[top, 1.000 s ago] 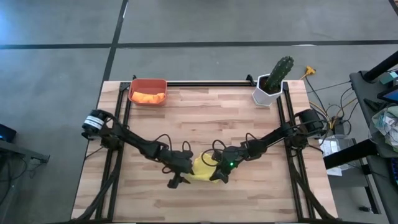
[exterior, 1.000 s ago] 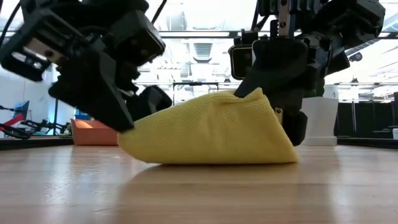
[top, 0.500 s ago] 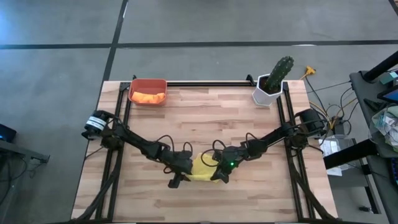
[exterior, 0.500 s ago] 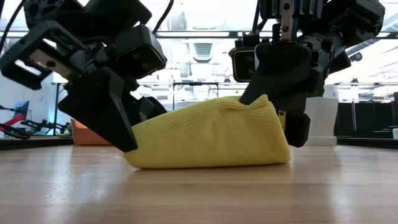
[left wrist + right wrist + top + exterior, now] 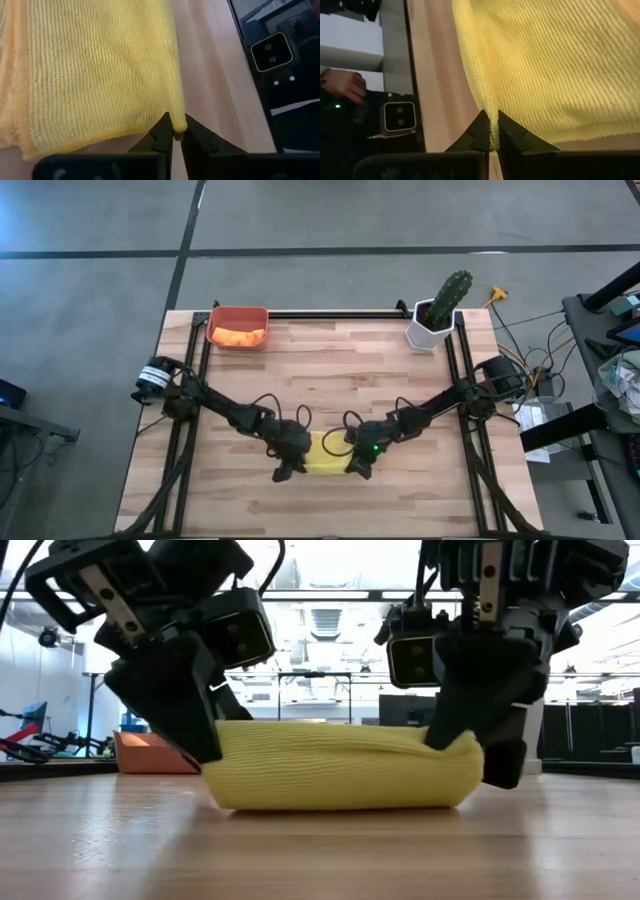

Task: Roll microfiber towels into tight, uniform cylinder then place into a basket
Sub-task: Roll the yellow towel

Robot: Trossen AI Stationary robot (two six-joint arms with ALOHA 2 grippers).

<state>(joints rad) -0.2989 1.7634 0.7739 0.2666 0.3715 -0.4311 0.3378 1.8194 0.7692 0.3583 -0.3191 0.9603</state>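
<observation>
Two robot arms work a yellow towel (image 5: 325, 456) near the front edge of the wooden bench (image 5: 330, 370), midway along it. The left gripper (image 5: 174, 134) has its fingers pressed together on a corner fold at the cloth's left end, while the right gripper (image 5: 491, 131) pinches the hem at the right end. Seen from bench height, the towel (image 5: 340, 765) lies as a thick, low roll resting on the wood, held at both ends. In the far left corner sits the red-orange basket (image 5: 238, 315), with an orange towel (image 5: 240, 336) inside. A white pot holding a cactus (image 5: 440, 310) stands in the far right corner, well apart from the work.
</observation>
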